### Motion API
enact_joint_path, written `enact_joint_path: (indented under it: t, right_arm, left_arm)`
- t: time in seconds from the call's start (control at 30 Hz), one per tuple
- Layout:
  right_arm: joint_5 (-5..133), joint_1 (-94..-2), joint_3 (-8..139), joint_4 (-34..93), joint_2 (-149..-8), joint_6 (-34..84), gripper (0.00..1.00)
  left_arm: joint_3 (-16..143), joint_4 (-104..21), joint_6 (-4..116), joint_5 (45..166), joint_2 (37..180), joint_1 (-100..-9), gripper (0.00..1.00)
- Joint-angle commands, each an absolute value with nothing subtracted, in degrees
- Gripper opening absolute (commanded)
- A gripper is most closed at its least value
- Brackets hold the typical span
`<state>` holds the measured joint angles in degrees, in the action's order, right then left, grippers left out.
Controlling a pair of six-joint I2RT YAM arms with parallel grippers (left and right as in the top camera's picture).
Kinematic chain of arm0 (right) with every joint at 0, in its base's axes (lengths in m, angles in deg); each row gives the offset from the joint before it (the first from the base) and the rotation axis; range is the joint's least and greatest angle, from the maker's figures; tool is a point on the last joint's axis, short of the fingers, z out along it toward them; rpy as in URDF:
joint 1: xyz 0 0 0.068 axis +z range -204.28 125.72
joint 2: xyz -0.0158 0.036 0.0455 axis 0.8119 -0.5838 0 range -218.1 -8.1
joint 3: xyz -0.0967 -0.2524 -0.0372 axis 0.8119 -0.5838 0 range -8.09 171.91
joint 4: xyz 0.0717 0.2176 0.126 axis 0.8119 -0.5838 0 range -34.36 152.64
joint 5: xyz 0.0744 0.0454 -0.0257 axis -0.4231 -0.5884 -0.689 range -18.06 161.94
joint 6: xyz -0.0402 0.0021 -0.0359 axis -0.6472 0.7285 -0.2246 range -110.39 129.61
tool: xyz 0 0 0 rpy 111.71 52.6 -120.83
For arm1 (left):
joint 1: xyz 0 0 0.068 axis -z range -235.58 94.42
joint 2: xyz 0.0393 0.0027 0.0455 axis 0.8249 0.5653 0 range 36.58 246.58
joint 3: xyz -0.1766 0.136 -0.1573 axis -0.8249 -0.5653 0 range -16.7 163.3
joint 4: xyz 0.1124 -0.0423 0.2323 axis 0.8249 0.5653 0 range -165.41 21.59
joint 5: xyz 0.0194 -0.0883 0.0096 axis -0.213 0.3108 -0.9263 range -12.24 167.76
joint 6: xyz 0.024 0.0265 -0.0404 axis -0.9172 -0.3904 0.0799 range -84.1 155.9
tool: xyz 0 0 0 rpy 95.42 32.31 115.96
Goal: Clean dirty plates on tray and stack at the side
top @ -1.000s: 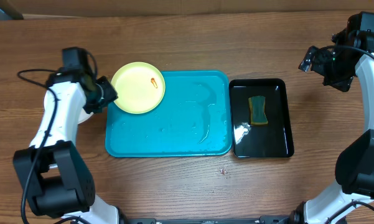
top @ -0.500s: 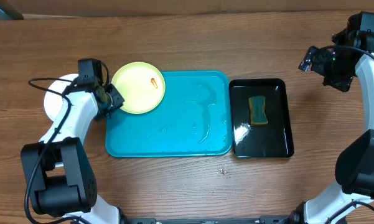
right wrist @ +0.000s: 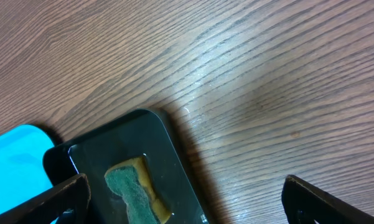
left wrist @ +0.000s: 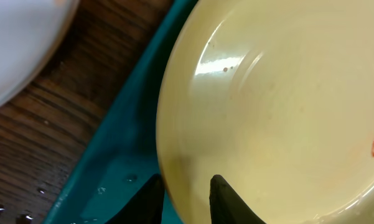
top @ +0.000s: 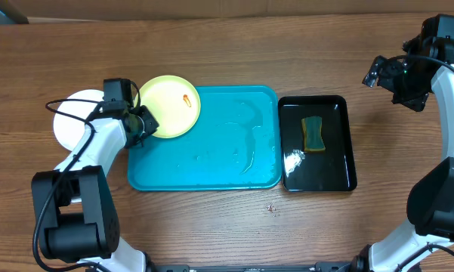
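The pale yellow-green plate [top: 168, 106] sits on the far left corner of the turquoise tray [top: 211, 162], with an orange-red smear [top: 186, 99] on it. My left gripper [top: 146, 121] is at the plate's near-left edge. In the left wrist view its fingers [left wrist: 187, 180] are closing on the rim of the plate [left wrist: 286, 106], one finger over the tray [left wrist: 118, 168] and one over the plate's inside. A white plate [top: 69, 121] lies on the table to the left of the tray, partly hidden by my left arm. My right gripper [top: 378, 73] is open and empty above the table at the far right.
A black tray [top: 340, 162] stands right of the turquoise tray, holding a green and yellow sponge [top: 313, 133]; both show in the right wrist view [right wrist: 174, 162], [right wrist: 134, 190]. Water drops lie on the turquoise tray's floor. The white plate's edge shows in the left wrist view [left wrist: 18, 43].
My left arm has swung right, bringing the gripper onto the yellow-green plate's rim and uncovering the white plate on the left. The plate and the right arm have not moved.
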<state>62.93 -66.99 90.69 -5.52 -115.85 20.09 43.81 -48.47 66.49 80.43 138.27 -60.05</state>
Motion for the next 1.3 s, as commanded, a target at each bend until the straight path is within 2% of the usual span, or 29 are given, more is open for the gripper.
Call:
enact_joint_path:
  t: [0.0,0.13,0.23,0.33,0.77,0.9,1.07,1.17,1.27]
  right_arm:
    - [62.9,-67.2,91.2,-5.2,-115.0,20.1,1.00]
    - [62.9,-67.2,91.2,-5.2,-115.0,20.1,1.00]
    - [62.9,-67.2,91.2,-5.2,-115.0,20.1,1.00]
    - [62.9,-67.2,91.2,-5.2,-115.0,20.1,1.00]
    - [62.9,-67.2,91.2,-5.2,-115.0,20.1,1.00]
    - [62.9,-67.2,91.2,-5.2,-115.0,20.1,1.00]
    - [62.9,-67.2,91.2,-5.2,-115.0,20.1,1.00]
    - [62.9,-67.2,91.2,-5.2,-115.0,20.1,1.00]
    - [62.9,-67.2,91.2,-5.2,-115.0,20.1,1.00]
  left_arm:
    - [42.7,-49.0,67.4,77.7,137.6,-57.9,0.27]
    - [42.7,-49.3,67.4,75.6,137.7,-57.1,0.26]
    - [42.7,-49.3,67.4,77.0,137.7,-57.0,0.12]
    - [42.7,-48.2,67.3,80.4,137.7,-56.7,0.04]
    - [42.6,-38.7,60.3,83.6,137.7,-49.3,0.05]
    - [42.6,-36.7,59.6,84.0,137.7,-46.5,0.11]
    - [43.6,-34.7,57.7,85.3,137.7,-44.8,0.26]
    - [45.6,-32.3,57.7,85.3,137.7,-44.7,0.40]
    - [48.4,-30.8,55.6,85.0,137.7,-44.7,0.44]
